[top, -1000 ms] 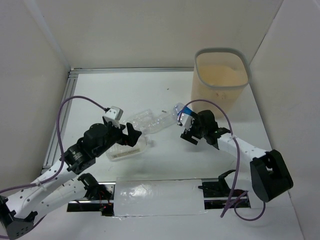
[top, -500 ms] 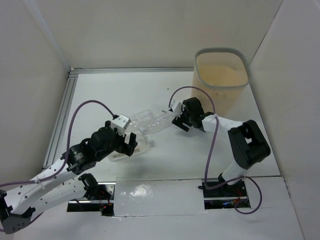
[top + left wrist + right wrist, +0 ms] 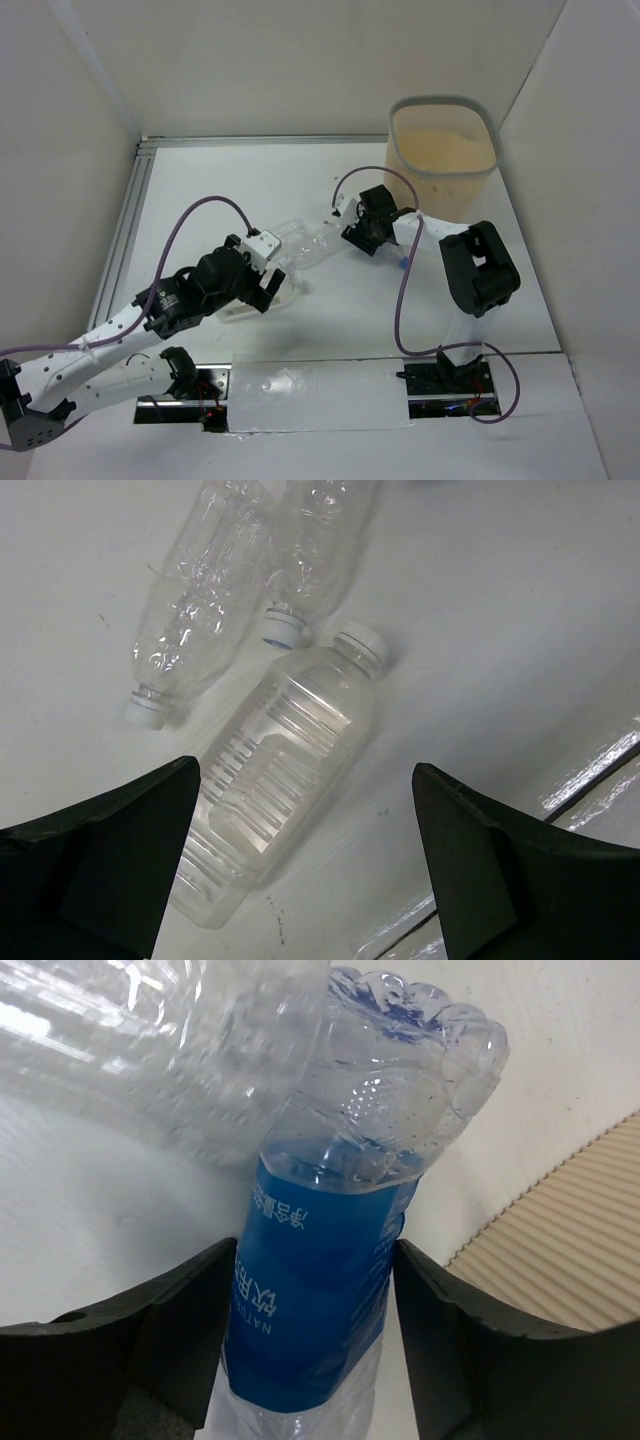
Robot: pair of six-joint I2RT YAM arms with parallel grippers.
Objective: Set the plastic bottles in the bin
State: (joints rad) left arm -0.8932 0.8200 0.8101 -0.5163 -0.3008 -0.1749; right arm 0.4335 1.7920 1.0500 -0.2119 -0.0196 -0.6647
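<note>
The right gripper (image 3: 315,1255) is clamping the blue bottle (image 3: 322,1300) across its label at mid-frame, left of the bin (image 3: 441,102) at upper right. I judge the grasp step is ending; next is calling for a lift over the rim, then release. The left gripper (image 3: 305,770) is hovering wide open over the squarish bottle (image 3: 280,770). The wrist views are showing the grip and two plain bottles (image 3: 200,620); only the top view is showing the bin's mouth.

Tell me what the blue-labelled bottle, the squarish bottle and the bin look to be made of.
The blue-labelled bottle: thin clear plastic, glossy, with a dimpled base; its label looks like printed film.
The squarish bottle: clear ribbed plastic, see-through.
The bin: probably matt beige plastic, with a finely ribbed wall and a grey rim.
</note>
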